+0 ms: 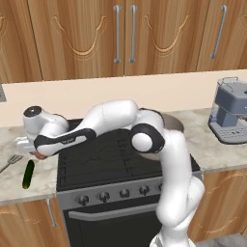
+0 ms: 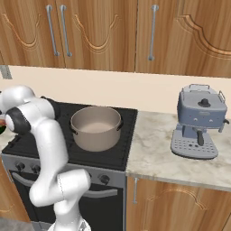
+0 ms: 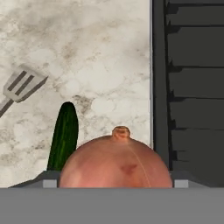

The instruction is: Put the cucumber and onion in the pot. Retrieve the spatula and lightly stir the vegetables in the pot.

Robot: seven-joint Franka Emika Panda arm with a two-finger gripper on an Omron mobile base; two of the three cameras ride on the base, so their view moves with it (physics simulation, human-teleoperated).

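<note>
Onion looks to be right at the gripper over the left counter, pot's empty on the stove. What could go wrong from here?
1. The round onion sits between the fingertips; it could slip on the carry to the pot.
2. The cucumber lies close beside it, so a low swing may knock it.
3. The spatula lies nearby and could get nudged too.

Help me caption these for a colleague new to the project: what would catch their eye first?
The white arm folds far over to the counter left of the stove, where the gripper has the reddish onion between its fingers, looming large in the hand view. Beside it on the marble lie the dark green cucumber and the slotted spatula. The pot waits on the stove, nothing visible inside.
</note>
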